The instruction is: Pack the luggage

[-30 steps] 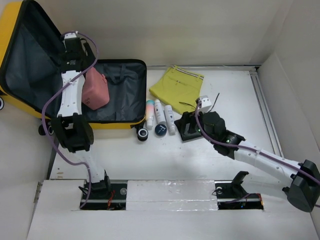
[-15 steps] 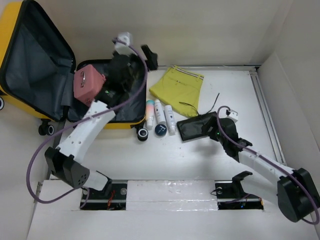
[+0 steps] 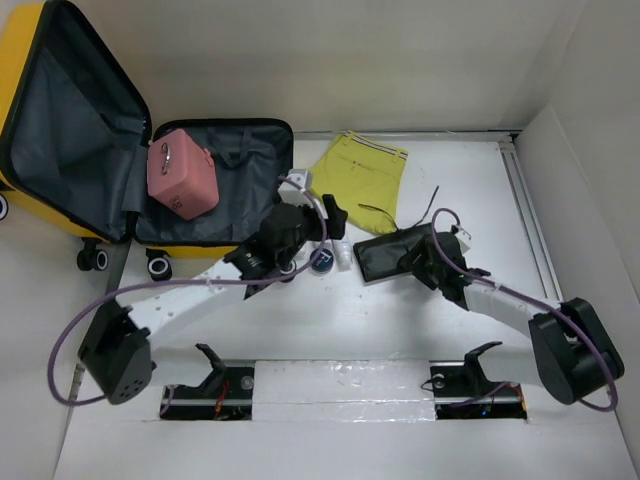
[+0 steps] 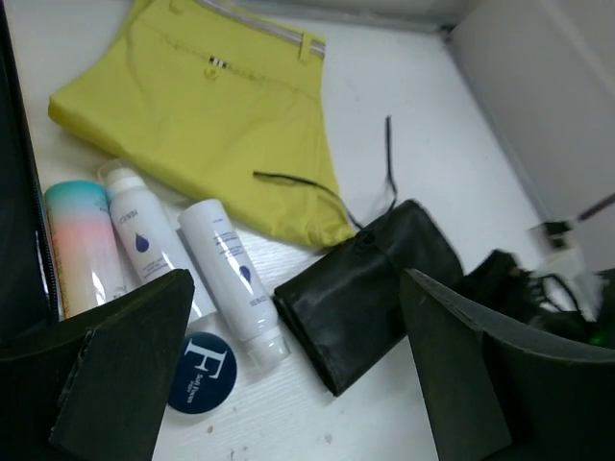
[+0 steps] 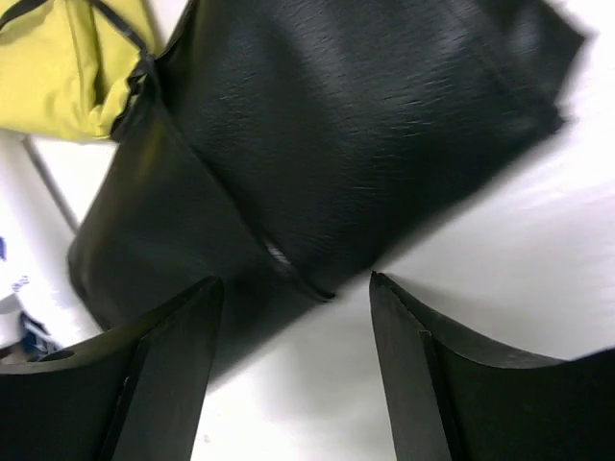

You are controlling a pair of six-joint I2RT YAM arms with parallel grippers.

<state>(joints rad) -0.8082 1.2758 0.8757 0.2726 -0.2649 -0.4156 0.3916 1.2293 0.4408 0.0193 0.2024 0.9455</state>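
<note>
Far left on the tabletop (image 3: 330, 325), the luggage (image 3: 60, 120) lies unzipped: lid propped up w/ grey lining showing, base half flat beside it, long axis running left-right across the two halves. A pink case (image 3: 182, 174) sits in the base half near the hinge, w/ bare lining to its right. Just right of the base rim come the toiletry tubes (image 4: 144, 230) and a round tin (image 4: 200, 379), then the yellow shorts (image 3: 362, 172) further back and a black pouch (image 3: 385, 255) nearer. The left arm (image 3: 190, 290) reaches over the tubes; the left jaws stand wide and empty, w/ tubes, tin & pouch end showing btwn them in the wrist view. The right arm (image 3: 500, 300) is low at the pouch; the right jaws are apart and straddle its near edge, not clamped as far as the wrist view shows. So the luggage is left of, and slightly beyond, both sets of jaws. The left arm is much the nearer; the right would prob. have to carry across the toiletries to reach it. Vs. half a sec. ago: the left arm was up over the base half beside the pink case and has now swung out to the toiletries. Case & pouch are approx. where they were.
</note>
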